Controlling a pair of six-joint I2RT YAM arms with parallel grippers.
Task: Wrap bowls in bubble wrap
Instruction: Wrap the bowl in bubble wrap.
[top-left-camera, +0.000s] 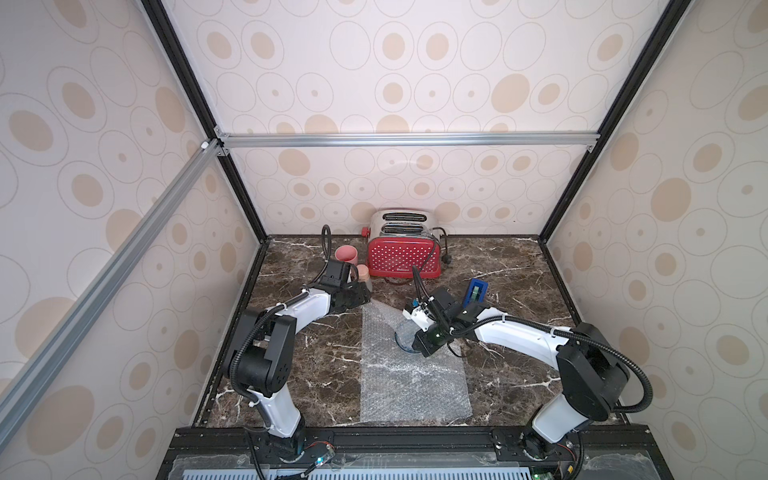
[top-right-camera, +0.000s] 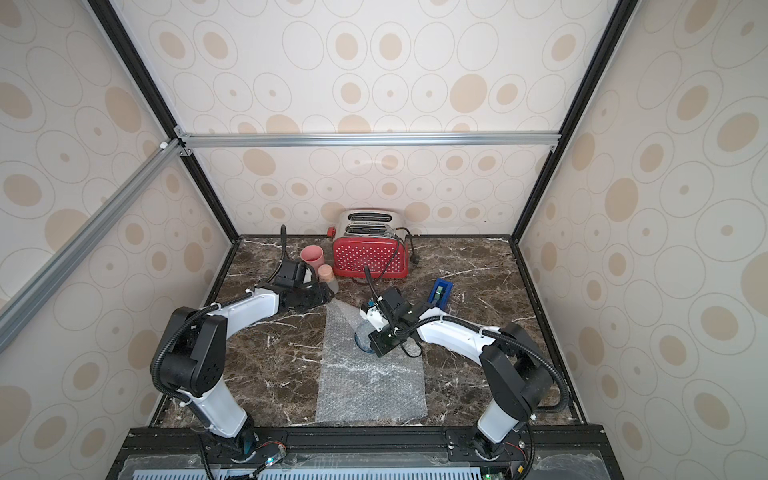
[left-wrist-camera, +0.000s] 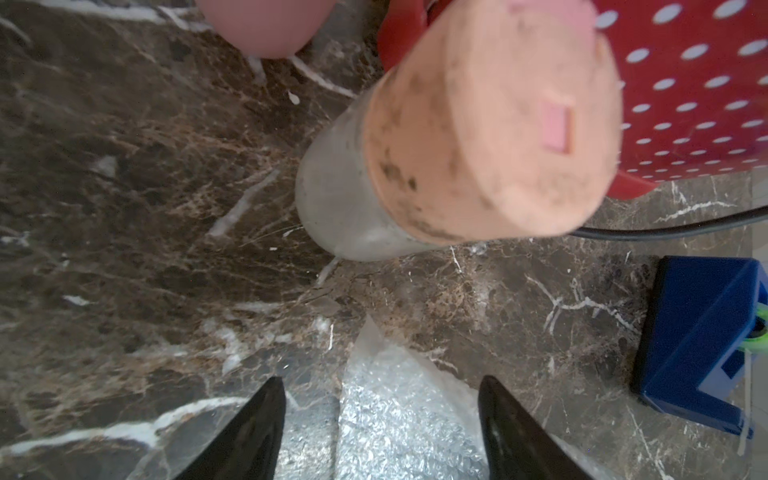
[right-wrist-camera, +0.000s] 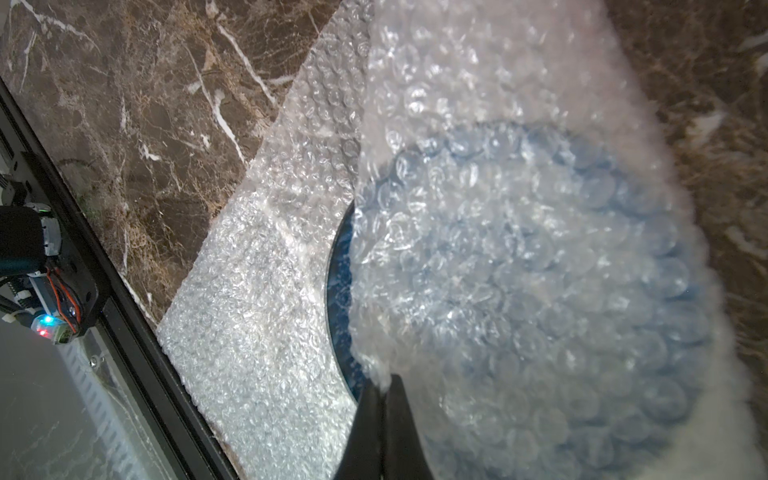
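Bubble wrap (right-wrist-camera: 257, 311) over bowl (right-wrist-camera: 337, 291), pinched by right pincer (right-wrist-camera: 384, 384)

A pink cup (top-left-camera: 346, 254) and corked bottle (top-left-camera: 364, 275) stand beside a red polka-dot toaster (top-left-camera: 404, 259), a blue block (top-left-camera: 476, 292) well apart.

The left hand (left-wrist-camera: 380, 384) gapes, while the right hand (right-wrist-camera: 388, 380) pinches closed.

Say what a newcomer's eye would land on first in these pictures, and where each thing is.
The red polka-dot toaster stands out at the back of the marble table. In the middle lies a bubble wrap sheet, one flap held over a blue-patterned bowl by the shut right gripper.
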